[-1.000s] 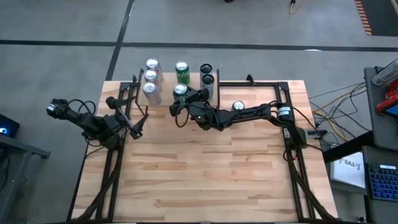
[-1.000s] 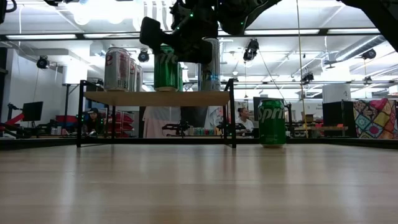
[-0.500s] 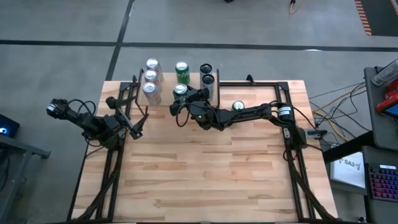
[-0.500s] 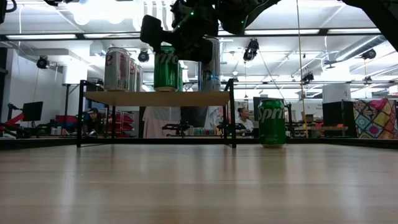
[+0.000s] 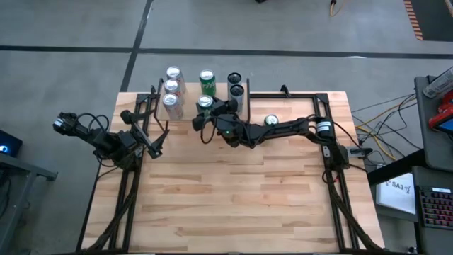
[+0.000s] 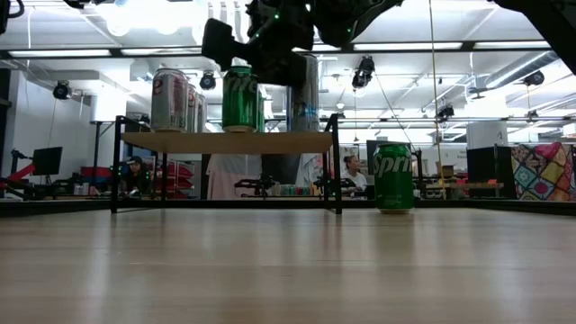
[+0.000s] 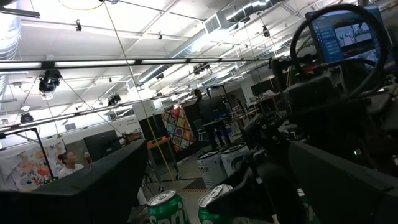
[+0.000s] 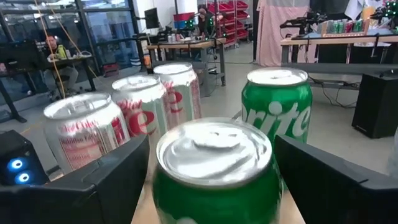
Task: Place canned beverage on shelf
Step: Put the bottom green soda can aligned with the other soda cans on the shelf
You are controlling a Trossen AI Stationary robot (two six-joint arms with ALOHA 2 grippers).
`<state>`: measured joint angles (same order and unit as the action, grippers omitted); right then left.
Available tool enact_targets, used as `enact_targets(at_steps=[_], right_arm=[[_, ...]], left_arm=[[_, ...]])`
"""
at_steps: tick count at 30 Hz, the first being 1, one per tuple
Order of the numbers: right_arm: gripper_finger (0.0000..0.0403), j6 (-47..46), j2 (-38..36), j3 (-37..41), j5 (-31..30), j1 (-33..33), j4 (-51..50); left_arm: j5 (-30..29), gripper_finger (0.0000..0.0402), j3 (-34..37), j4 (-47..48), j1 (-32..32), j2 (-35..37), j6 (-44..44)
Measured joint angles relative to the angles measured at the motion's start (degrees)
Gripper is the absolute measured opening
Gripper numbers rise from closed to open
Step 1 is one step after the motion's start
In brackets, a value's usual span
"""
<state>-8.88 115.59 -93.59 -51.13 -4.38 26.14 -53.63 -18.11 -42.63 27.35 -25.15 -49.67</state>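
Pale butcher-block planks make up the tabletop [image 5: 233,191], framed by black rails, with grey concrete floor around it and a workshop of ceiling lights and benches beyond. Two dark arms work here. At the far edge stands the shelf [image 6: 225,142] — one slim light-wood plank on thin black metal legs. On it I count seven cans in the high view: three silver cans [image 5: 171,88] in a file on its left part, two green ones in the middle and two dark-topped cans [image 5: 235,85] on its right part. An eighth, a green Sprite can [image 6: 393,177], stands upright on the tabletop just beside the shelf's right legs (smooth aluminium cylinder, pull-tab top). The right gripper [image 5: 210,112] reaches over the shelf's near edge, its two blocky black fingers spread either side of the nearer green can [image 8: 214,171], which stands upright on the plank; I cannot tell whether the fingers touch it. Behind it stands the second green can [image 8: 277,102]. The left gripper [image 5: 154,142] waits at the table's left rail with its fingers spread wide, holding nothing.
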Motion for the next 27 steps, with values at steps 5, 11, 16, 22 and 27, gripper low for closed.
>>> enact_targets(at_steps=[5,11,16,22,27], right_arm=[[0.0329,2.3,0.0,-1.4,0.1,0.0,-0.1],[0.0327,5.5,0.0,-3.7,0.0,0.1,-0.1],[0.0328,11.0,0.0,-7.0,0.0,0.3,-0.1],[0.0325,18.2,0.0,-13.9,0.1,2.5,-5.6],[0.0325,13.4,0.0,-23.3,3.0,4.1,-28.6]], left_arm=[[0.0,0.0375,0.0,0.0,0.0,0.0,0.0],[0.0,0.0375,0.0,0.2,0.0,0.0,0.0],[0.0,0.0375,0.0,0.3,0.0,0.0,0.0],[0.1,0.0375,0.0,0.3,0.0,0.0,0.0],[0.2,0.0375,0.0,0.3,0.0,0.0,0.0]])
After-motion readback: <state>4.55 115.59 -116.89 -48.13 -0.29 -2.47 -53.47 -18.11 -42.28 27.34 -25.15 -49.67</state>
